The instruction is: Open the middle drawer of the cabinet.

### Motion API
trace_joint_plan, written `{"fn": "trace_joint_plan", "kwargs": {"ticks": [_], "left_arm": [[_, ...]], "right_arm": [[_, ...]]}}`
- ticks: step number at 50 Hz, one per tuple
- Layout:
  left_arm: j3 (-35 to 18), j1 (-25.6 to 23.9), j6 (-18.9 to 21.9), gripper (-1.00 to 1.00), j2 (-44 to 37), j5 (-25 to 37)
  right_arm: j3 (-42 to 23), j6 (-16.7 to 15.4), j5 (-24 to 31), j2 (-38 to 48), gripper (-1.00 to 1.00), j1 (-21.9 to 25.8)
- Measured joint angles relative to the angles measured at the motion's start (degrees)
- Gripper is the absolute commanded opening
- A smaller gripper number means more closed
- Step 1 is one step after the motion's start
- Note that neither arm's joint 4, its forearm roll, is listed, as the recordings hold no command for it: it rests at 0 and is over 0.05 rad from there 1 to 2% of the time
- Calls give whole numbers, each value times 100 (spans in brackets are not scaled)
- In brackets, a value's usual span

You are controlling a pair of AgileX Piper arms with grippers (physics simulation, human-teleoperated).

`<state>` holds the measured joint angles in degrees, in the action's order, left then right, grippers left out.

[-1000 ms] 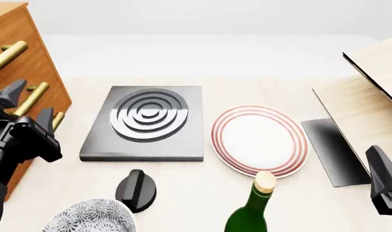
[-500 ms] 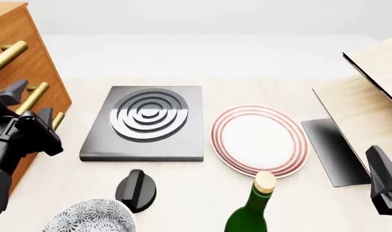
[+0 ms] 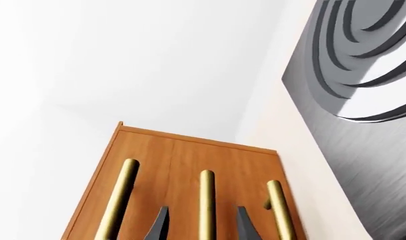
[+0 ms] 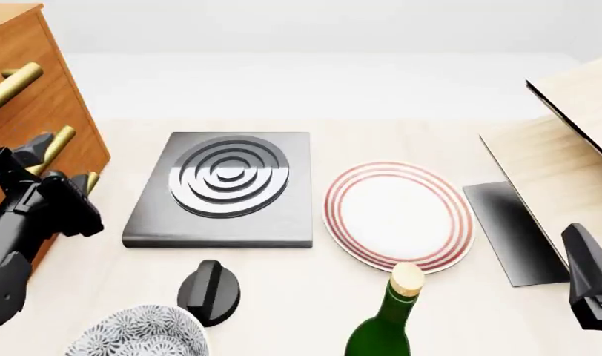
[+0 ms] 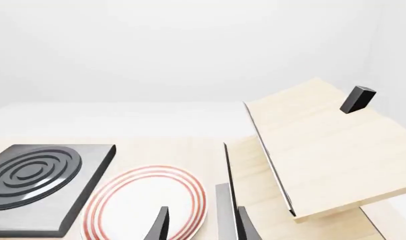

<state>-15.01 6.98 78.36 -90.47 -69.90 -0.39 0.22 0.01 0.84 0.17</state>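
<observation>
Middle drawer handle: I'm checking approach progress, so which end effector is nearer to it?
Left. The left end effector straddles the middle drawer handle, jaws open; the right end effector hangs far across the table, by the board stand.

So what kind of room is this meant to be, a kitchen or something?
Probably a mock kitchen counter, rendered in a simulator. A dark hob plate with ring burner sits by a red-rimmed plate and a green corked bottle, with a wooden cabinet of brass-handled drawers to one side.
</observation>
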Motion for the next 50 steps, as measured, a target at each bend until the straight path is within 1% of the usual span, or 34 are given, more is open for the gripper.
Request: {"fn": "trace_joint_plan", "kwargs": {"ticks": [27, 50], "left_arm": [[56, 262, 21, 100, -206, 0], [138, 463, 143, 100, -248, 0]], "right_arm": [[0, 0, 0, 1, 100, 0], [0, 0, 0, 0, 100, 0]]}}
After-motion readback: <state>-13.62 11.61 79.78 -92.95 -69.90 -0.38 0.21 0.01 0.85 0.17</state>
